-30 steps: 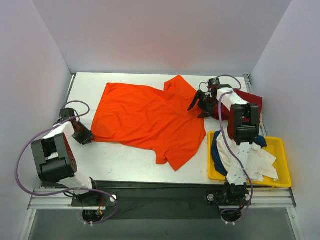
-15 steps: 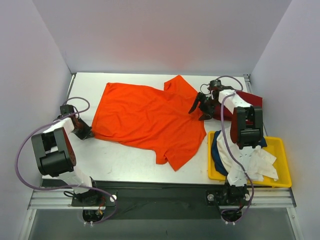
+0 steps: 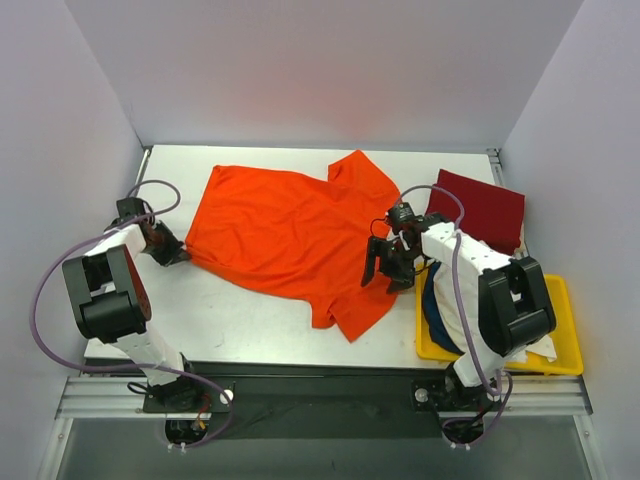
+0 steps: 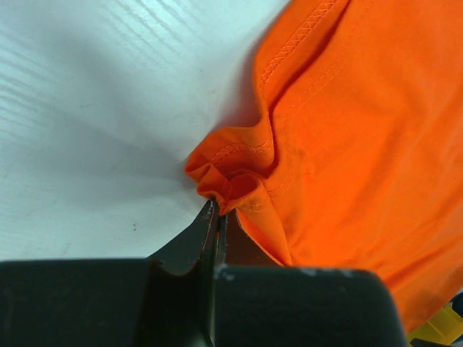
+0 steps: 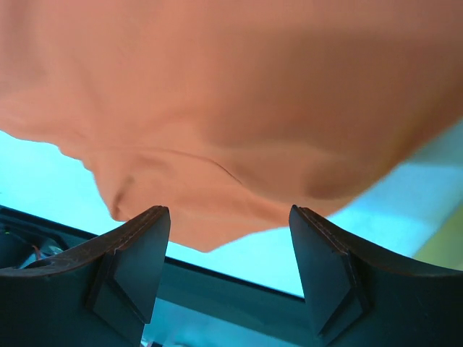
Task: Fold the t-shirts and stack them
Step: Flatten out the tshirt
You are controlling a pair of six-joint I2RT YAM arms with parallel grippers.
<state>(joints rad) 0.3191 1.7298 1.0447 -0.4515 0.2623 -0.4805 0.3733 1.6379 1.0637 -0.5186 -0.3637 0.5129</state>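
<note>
Well, the bin (image 3: 570,342) sits at the 4 o'clock corner of the bench (image 3: 250,320), and in it lie a white shirt (image 3: 452,315) and a navy shirt (image 3: 431,300), both crumpled, the navy one lying against the bin's 9 o'clock side. A red shirt (image 3: 480,208) lies folded on the bench at 2 o'clock, just beyond the bin. The orange shirt (image 3: 290,235) is spread across the middle of the bench, one sleeve toward 12 o'clock and another toward 6.

My left arm reaches low along the 9 o'clock edge, wrist turned inward. My left pincer (image 3: 178,252) is clamped on the orange shirt's hem corner there; from the wrist I see the tips (image 4: 215,217) pressed together with the orange cloth (image 4: 347,144) bunched up against them.

My right arm bends in from 4 o'clock, elbow over the bin. My right pincer (image 3: 385,272) stands apart above the orange shirt's 3 o'clock edge, holding nothing. From that wrist, the cloth (image 5: 231,108) shows beyond the two spread fingers (image 5: 130,267).
</note>
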